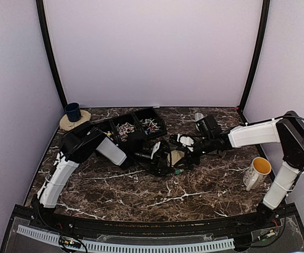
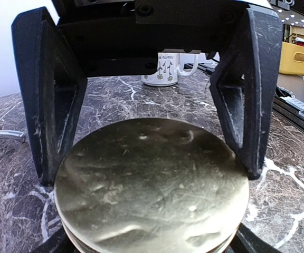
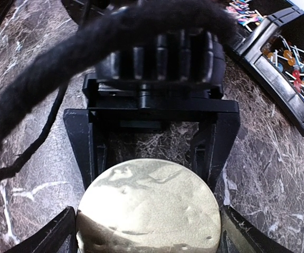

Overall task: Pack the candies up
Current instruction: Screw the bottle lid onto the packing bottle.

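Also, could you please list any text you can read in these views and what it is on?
"family": on the white mug, left wrist view; the letters before it are hidden.
Small marks below it: too blurred to read.
Nothing else is readable.

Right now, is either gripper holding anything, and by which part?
Left gripper clamps the round gold lid by opposite sides of its rim. Right gripper straddles the same rim from the other side; contact cannot be told.
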`<state>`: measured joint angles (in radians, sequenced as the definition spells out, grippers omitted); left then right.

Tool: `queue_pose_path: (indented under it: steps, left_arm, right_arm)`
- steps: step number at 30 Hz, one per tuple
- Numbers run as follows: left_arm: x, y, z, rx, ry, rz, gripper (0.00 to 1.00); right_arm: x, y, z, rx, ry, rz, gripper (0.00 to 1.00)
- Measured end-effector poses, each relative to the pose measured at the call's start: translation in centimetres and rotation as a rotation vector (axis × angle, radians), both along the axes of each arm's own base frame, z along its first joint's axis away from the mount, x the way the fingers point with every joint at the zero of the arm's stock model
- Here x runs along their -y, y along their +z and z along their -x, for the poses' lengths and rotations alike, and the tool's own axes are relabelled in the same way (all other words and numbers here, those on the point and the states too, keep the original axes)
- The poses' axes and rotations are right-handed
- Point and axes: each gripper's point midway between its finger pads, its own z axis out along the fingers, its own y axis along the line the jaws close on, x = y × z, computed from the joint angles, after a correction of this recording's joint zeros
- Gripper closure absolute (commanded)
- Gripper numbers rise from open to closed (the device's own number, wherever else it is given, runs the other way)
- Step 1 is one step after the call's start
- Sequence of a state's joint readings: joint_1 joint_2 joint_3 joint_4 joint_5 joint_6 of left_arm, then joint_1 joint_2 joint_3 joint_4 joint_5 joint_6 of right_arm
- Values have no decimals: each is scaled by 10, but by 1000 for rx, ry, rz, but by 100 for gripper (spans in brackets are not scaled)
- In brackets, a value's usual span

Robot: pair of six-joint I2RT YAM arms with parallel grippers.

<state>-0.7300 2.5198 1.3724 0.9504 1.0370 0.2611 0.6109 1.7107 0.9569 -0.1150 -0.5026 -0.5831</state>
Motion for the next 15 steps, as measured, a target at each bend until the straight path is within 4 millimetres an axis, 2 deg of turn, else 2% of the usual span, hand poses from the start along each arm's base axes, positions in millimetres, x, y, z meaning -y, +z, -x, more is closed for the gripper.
queue_pose_path:
  steps: [10, 15]
  left_arm:
    - [2, 0, -1, 5, 65, -2, 23]
    - [5, 1, -10, 14, 141, -7, 23]
  right_arm:
    - [-2, 0, -6, -14, -151, -2, 13]
    - [-2, 0, -14, -28, -253, -6, 12]
